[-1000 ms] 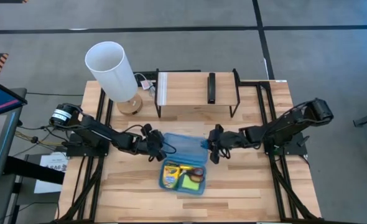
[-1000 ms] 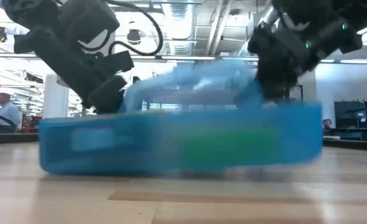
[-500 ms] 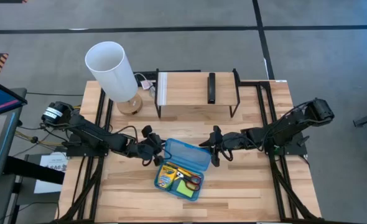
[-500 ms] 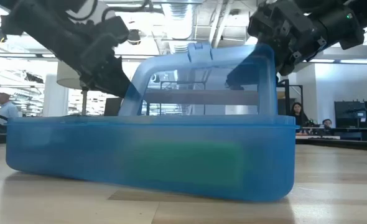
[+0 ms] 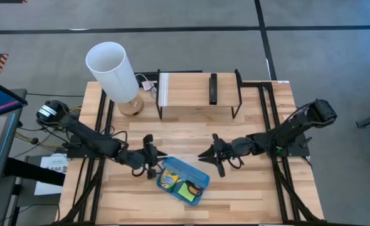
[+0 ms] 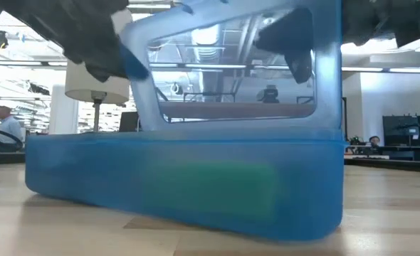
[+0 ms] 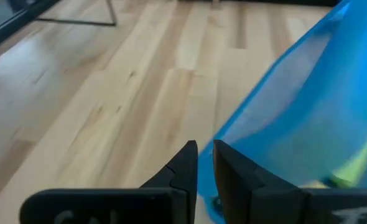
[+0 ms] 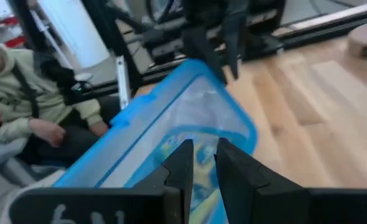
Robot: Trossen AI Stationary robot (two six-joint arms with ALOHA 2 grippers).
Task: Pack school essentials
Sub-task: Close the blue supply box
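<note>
A blue translucent case [image 5: 184, 182] lies slantwise on the table near its near edge. Its lid [image 6: 327, 71] stands half raised over the tray. Inside I see the yellow-green crayon box [image 5: 168, 178] and the lime-green sticky-note pad [image 5: 188, 188]; red-handled scissors lie beside the pad. My left gripper [image 5: 150, 164] is slightly open, at the case's left far corner. My right gripper [image 5: 209, 155] is partly open, just behind the lid's far right side. My left gripper meets the lid's left edge [image 7: 233, 134] with the outer side of one finger [image 7: 224, 158], coming level from the table's left. The lid stands tilted over the tray, and the tray rests on the table. My right gripper points at the lid [image 8: 190, 106] from the far right; I cannot tell whether it touches it.
A white-shaded lamp [image 5: 113, 72] stands at the far left. A black wire rack [image 5: 197, 91] with a dark bar [image 5: 213, 88] on it sits at the far middle. A seated person [image 8: 22, 93] shows beyond the table. Bare wood lies to the near right.
The lid has swung further up and now stands tilted over the tray. The whole case has slid toward the near edge and turned slantwise. Both grippers have followed it toward the near edge.
</note>
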